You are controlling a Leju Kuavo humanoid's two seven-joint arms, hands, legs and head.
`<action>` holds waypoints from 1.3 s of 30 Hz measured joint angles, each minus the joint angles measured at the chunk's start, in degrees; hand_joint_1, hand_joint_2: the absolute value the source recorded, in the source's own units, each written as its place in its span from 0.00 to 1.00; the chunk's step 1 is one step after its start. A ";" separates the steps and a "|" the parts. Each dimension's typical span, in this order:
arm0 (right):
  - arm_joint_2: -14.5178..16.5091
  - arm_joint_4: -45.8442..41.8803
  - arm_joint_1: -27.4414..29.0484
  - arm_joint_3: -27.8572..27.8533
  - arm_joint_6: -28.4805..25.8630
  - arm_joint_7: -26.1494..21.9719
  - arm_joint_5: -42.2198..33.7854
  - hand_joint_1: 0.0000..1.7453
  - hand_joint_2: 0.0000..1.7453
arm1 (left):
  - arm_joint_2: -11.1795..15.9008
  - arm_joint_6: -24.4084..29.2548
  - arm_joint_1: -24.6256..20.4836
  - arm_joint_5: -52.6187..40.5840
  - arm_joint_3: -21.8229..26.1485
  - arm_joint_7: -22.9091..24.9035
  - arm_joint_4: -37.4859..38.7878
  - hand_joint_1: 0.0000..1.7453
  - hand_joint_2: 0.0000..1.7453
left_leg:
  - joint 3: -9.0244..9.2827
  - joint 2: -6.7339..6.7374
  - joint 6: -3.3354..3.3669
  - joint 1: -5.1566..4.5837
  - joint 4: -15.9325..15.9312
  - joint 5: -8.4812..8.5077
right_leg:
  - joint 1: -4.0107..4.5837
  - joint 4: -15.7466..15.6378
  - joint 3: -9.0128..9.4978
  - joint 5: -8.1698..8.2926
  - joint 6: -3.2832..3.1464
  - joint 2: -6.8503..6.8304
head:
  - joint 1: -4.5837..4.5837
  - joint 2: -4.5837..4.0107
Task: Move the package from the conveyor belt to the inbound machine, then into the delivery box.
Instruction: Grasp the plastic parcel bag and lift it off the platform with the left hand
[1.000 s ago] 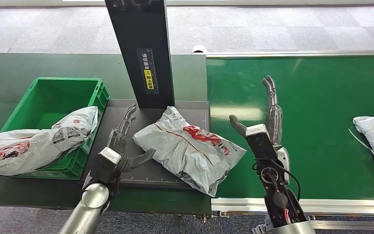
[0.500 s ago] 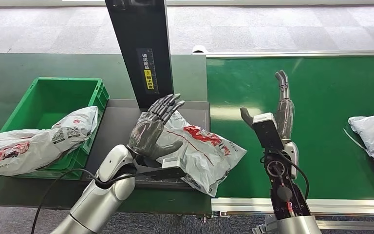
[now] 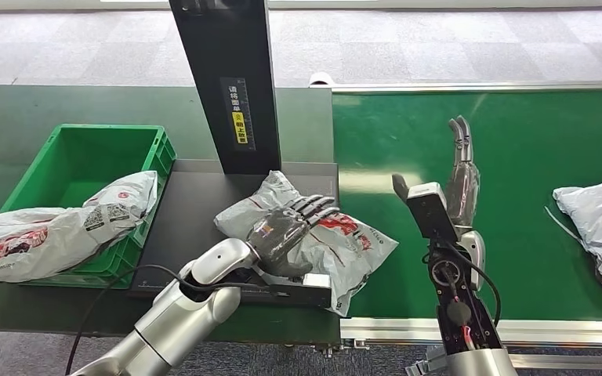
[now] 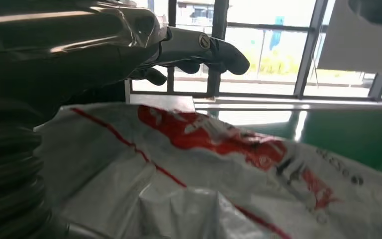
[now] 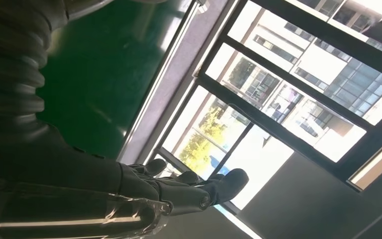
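A grey-white package (image 3: pixel 343 249) with red print lies on the dark platform (image 3: pixel 192 207) of the inbound machine, one corner hanging over toward the conveyor belt (image 3: pixel 517 133). My left hand (image 3: pixel 288 229) is stretched palm-down over the package's middle, fingers extended. In the left wrist view the fingers (image 4: pixel 199 47) hover a little above the package (image 4: pixel 229 169) without closing on it. My right hand (image 3: pixel 451 184) stands upright over the belt to the package's right, fingers straight and holding nothing; the right wrist view shows the same straight fingers (image 5: pixel 189 186).
The machine's black column (image 3: pixel 231 78) rises just behind the package. A green delivery box (image 3: pixel 86 149) sits left of the platform, with another package (image 3: pixel 55 227) draped over its front rim. A third package (image 3: pixel 600 223) lies at the belt's right edge.
My left hand swung from raised beside the package to flat over its top. The right hand shifted slightly further right. The package at the right edge drifted a little leftward.
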 joint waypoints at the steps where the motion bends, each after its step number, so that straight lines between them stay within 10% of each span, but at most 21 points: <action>1: 0.07 -0.34 0.39 -0.30 0.08 0.20 0.40 0.00 1.00 | -0.11 -0.76 -0.30 0.00 -0.50 0.00 1.21 0.00 1.00 | 0.00 0.00 0.00 0.00 0.00 0.00 | 0.00 0.00 0.00 0.00 0.00 0.00 | -0.01 0.00; 13: 0.15 -2.79 2.57 -2.19 0.49 0.91 1.37 0.00 1.00 | -0.68 -3.22 -2.65 -0.11 -3.03 0.13 7.37 0.00 1.00 | 0.00 0.00 0.00 0.00 -0.01 0.00 | 0.00 0.00 0.01 0.00 0.00 0.00 | -0.01 0.00; 18: 0.17 -3.34 3.13 -2.71 0.97 1.14 2.15 0.00 1.00 | -1.11 -5.68 -3.86 0.06 -3.75 0.52 9.66 0.90 1.00 | 0.01 -0.01 0.00 0.00 0.00 0.00 | -0.01 0.00 0.01 0.00 0.00 0.00 | -0.02 0.01; 39: -0.46 -8.68 7.45 -3.81 1.55 1.60 4.79 0.00 1.00 | 0.65 5.53 -1.56 2.08 -3.53 -5.57 7.00 1.00 1.00 | -0.02 -0.02 0.00 0.00 -0.01 -0.01 | 0.00 0.00 0.00 -0.01 0.00 0.00 | -0.01 0.00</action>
